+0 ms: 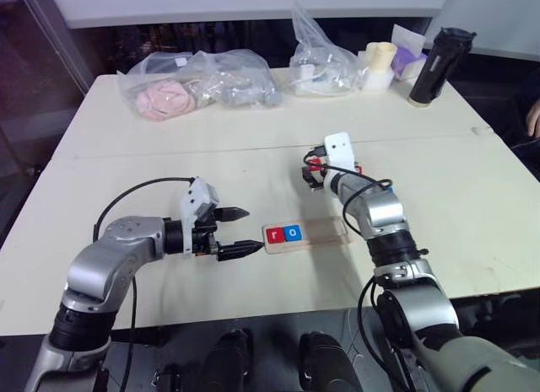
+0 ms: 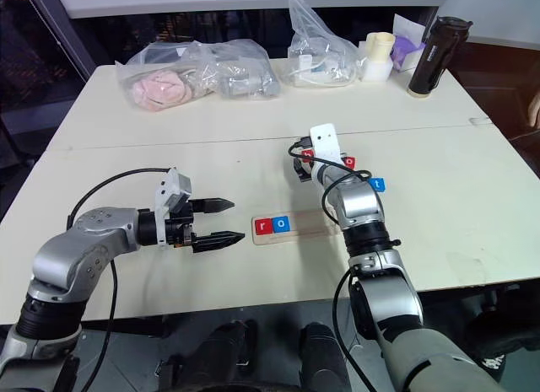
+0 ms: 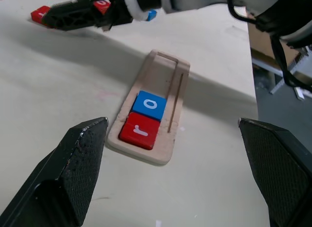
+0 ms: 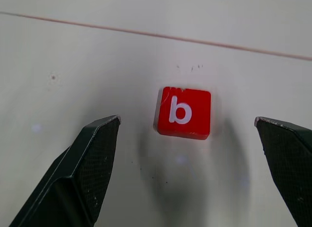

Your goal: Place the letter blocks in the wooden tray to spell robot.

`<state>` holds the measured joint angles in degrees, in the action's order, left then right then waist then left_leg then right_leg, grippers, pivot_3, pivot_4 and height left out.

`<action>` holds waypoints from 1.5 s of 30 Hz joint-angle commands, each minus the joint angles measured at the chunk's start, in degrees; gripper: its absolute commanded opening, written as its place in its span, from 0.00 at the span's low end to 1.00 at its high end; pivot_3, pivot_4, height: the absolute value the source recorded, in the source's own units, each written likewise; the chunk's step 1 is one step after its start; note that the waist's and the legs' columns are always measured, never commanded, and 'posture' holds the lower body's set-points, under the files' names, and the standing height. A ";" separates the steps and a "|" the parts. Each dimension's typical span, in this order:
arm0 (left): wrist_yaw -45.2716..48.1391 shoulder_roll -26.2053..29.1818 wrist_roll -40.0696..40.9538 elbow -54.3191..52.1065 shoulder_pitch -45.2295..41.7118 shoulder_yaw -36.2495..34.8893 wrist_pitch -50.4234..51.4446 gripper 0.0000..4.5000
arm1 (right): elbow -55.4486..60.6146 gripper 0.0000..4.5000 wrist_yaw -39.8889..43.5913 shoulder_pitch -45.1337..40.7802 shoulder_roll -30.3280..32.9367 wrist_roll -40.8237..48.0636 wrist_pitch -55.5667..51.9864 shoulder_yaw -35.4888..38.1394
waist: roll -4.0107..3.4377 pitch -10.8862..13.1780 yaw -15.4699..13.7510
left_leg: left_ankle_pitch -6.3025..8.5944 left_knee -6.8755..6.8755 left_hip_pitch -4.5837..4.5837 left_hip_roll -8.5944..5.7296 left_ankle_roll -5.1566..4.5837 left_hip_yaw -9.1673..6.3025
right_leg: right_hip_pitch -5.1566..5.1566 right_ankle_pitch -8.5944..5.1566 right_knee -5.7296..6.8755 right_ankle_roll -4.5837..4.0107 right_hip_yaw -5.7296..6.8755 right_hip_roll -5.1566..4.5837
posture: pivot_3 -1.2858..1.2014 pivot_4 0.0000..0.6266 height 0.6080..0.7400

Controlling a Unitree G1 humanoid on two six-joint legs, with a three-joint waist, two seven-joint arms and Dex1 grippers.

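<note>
**Two letters placed, "b" lined up next**

Nearest the robot, the wooden tray [image 1: 305, 234] lies on the table [image 1: 152, 147] with two letter blocks seated at its left end: the red "r" tile [image 1: 275, 235] and, touching it, the blue "o" tile [image 1: 293, 233]. The rest of the slot is bare wood, so three places remain, for b, o and t; the task looks a little under halfway done.

Just left of the tray, the left gripper [image 1: 242, 230] hangs with its fingers spread wide and nothing between them, pointing toward the tray's filled end.

Farther out, beyond the tray, the right gripper [image 4: 187, 134] reaches over the loose tiles with its jaws wide apart and empty. The red "b" tile [image 4: 184, 113] lies flat on the table, centred in the gap between the fingers and slightly ahead of their tips, untouched. Beside that arm lie a red tile [image 2: 349, 163] and the blue "t" tile [image 2: 378, 184].
</note>
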<state>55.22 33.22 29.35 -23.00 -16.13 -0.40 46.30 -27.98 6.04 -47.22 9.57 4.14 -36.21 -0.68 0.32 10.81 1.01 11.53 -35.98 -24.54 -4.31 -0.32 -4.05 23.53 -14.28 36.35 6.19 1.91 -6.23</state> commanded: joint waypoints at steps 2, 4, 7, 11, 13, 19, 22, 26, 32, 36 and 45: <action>-3.23 0.56 0.49 -3.73 2.20 -0.31 -0.79 0.99 | -7.14 1.00 -1.24 -4.73 -1.88 -0.09 4.69 1.62 | -0.01 0.01 0.12 | -0.01 0.01 0.03 0.03 0.02 0.04 | 0.01 0.01 0.02 -0.02 -0.05 0.05 | 0.52 0.24 0.88; -4.18 0.35 1.24 -4.43 2.65 -0.31 -0.63 0.99 | -10.74 1.00 -1.84 -6.35 -2.22 -0.17 6.33 2.19 | -0.02 0.01 0.11 | -0.03 0.00 0.06 0.09 0.05 0.07 | 0.01 0.04 0.02 -0.07 -0.10 0.11 | 0.52 0.24 0.88; -5.73 0.16 1.41 -5.18 3.24 0.02 -0.62 0.99 | -16.40 1.00 -3.30 -9.05 -2.52 -0.06 8.06 3.44 | -0.02 0.01 -0.03 | -0.06 0.00 0.08 0.17 0.11 0.07 | 0.00 0.07 0.02 -0.14 -0.10 0.21 | 0.52 0.24 0.88; -6.94 0.41 1.42 -5.44 3.84 0.39 -1.22 1.00 | -21.32 0.68 -4.05 -11.48 -2.73 0.02 9.03 4.35 | -0.02 0.01 0.01 | -0.08 0.00 0.09 0.19 0.14 0.07 | 0.01 0.09 0.02 -0.18 -0.12 0.24 | 0.52 0.24 0.88; -7.14 0.82 1.67 -5.39 4.00 0.20 -1.41 1.00 | -22.11 0.44 -4.21 -11.78 -2.78 -0.21 9.11 4.38 | -0.02 0.01 -0.01 | -0.08 0.02 0.09 0.19 0.14 0.07 | 0.01 0.09 0.02 -0.18 -0.14 0.24 | 0.52 0.24 0.88; -7.22 1.03 2.08 -4.57 3.32 0.81 -1.92 1.00 | -12.42 0.26 -4.99 -8.22 -1.66 -0.18 2.82 4.60 | -0.03 0.01 -0.18 | -0.09 0.03 0.09 0.20 0.14 0.07 | 0.02 0.09 0.02 -0.19 -0.15 0.24 | 0.52 0.24 0.88; -7.12 0.91 2.03 -3.96 2.68 1.27 -2.10 1.00 | 9.39 0.26 -3.71 -0.85 0.98 0.57 -10.14 4.06 | -0.03 0.01 -0.47 | -0.08 0.06 0.06 0.19 0.14 0.07 | 0.04 0.09 0.01 -0.19 -0.16 0.23 | 0.52 0.24 0.88; -6.18 1.30 2.32 -3.34 2.41 1.43 -2.59 1.00 | 34.75 0.26 -2.42 7.69 4.50 2.24 -27.40 4.69 | -0.07 0.03 -0.41 | -0.08 0.11 0.00 0.17 0.13 0.06 | 0.12 0.09 -0.01 -0.18 -0.19 0.21 | 0.52 0.24 0.88; -2.98 2.11 2.39 -1.12 0.74 3.56 -3.77 1.00 | 65.89 0.26 1.21 20.25 10.68 5.93 -54.66 11.92 | -0.08 0.01 -0.73 | -0.08 0.24 0.04 0.23 0.13 -0.01 | 0.18 -0.07 -0.01 -0.46 -0.20 0.27 | 0.52 0.24 0.88; -1.28 2.78 2.11 0.53 -0.17 4.29 -4.86 1.00 | 72.02 0.26 0.59 26.11 9.76 6.46 -56.29 13.43 | -0.09 0.01 -0.61 | -0.07 0.26 0.03 0.23 0.13 0.02 | 0.18 -0.12 -0.13 -0.51 -0.19 0.22 | 0.52 0.24 0.88; 0.39 3.55 1.67 3.61 -2.99 4.33 -5.96 1.00 | 72.17 0.26 -2.97 29.25 4.74 5.01 -56.29 12.54 | -0.08 0.01 -0.43 | -0.07 0.25 0.03 0.22 0.13 0.01 | 0.18 -0.11 -0.15 -0.53 -0.20 0.14 | 0.52 0.24 0.88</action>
<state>55.04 36.11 30.94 -18.46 -18.48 4.02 41.40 43.20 3.68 -17.20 14.45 9.66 -92.09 11.68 0.24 10.83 0.57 11.45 -35.71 -24.51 -4.09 -0.18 -4.04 23.71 -14.39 36.17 5.66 1.72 -6.10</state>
